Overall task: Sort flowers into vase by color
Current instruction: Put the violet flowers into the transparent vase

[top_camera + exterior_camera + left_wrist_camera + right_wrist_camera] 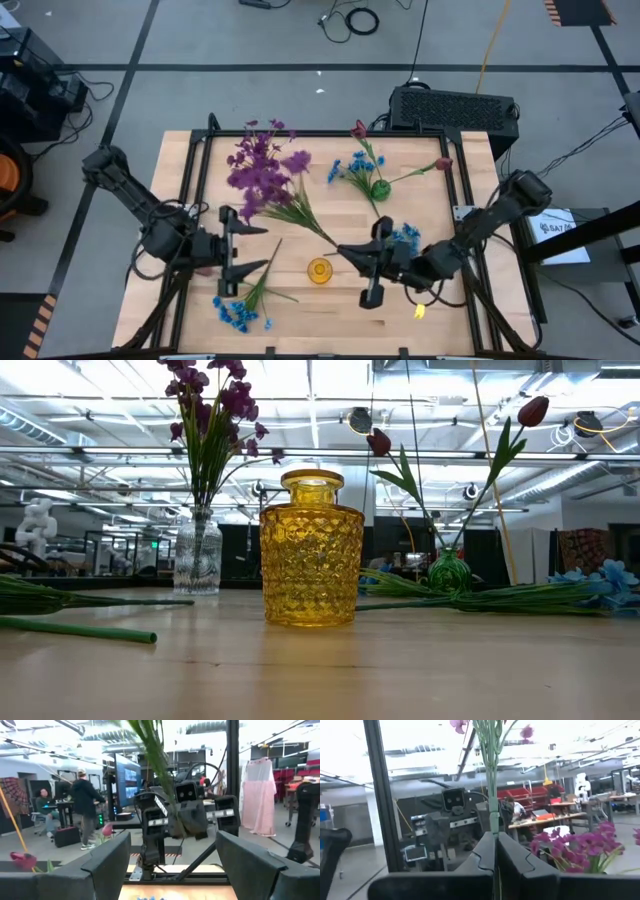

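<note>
**Purple sprig in the right pincer, vase drop next**

The table (425, 205) carries 3 vases and several loose flowers. Both arms reach in from its side edges and meet near the middle of the front half, gripper facing gripper.

The left arm reaches in high from the left edge. Its left gripper (255, 248) points toward the centre with its fingers spread wide and nothing between them.

The right arm comes in from the right edge, elbow raised and wrist high. The right gripper (345, 252) is clamped tight on the bottom end of a purple sprig (310, 222). In the right wrist view the green stem rises straight out from between the closed fingers.

The big purple bunch (262, 172) stands in a clear vase (197, 560) toward the back-left of the table. The held sprig slants from the pincer up toward that bunch. A green vase (380, 188) with dark red tulips sits back-centre, and a yellow vase (319, 270) stands near the front edge between the 2 grippers, with no flowers showing above its neck. Blue sprigs (237, 314) lie flat near the front-left corner.

My reading is that the purple sort is the step in hand. The next move calls for turning the stem end downward and threading it into the narrow, already crowded neck of the clear vase. A pass to the waiting left gripper looks possible too, since the bunch stands nearer the left edge.
</note>
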You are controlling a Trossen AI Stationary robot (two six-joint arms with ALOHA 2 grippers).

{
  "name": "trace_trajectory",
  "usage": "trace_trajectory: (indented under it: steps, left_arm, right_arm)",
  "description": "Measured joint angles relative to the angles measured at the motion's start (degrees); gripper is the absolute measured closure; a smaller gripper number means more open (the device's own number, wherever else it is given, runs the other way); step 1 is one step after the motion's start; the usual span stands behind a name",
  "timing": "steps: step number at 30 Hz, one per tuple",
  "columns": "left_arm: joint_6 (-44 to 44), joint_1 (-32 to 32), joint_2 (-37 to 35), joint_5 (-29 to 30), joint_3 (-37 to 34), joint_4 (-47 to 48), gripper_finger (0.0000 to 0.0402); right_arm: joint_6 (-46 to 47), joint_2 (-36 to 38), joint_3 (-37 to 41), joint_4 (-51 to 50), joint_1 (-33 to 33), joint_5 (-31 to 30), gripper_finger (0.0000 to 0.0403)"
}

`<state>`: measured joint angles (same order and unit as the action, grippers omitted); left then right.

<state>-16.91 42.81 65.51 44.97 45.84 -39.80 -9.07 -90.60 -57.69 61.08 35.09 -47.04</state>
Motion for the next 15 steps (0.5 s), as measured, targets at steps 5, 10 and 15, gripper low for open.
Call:
trace_trajectory:
  steps: [5, 10, 15]
  left_arm:
    - [0.10, -1.19, 4.94, -0.54, 4.29, 0.03, 0.0105]
    - [-0.03, -1.24, 8.52, -1.72, 8.75, -0.37, 0.0105]
    - [-0.33, -1.16, 9.85, -3.02, 10.10, -0.39, 0.0105]
  right_arm:
    - [0.45, -3.91, 0.00, 3.18, -2.54, 9.26, 0.0402]
    - [2.29, -7.03, 0.00, 4.94, -4.79, 15.40, 0.0402]
    - [2.39, -9.81, 0.00, 4.71, -6.36, 18.85, 0.0402]
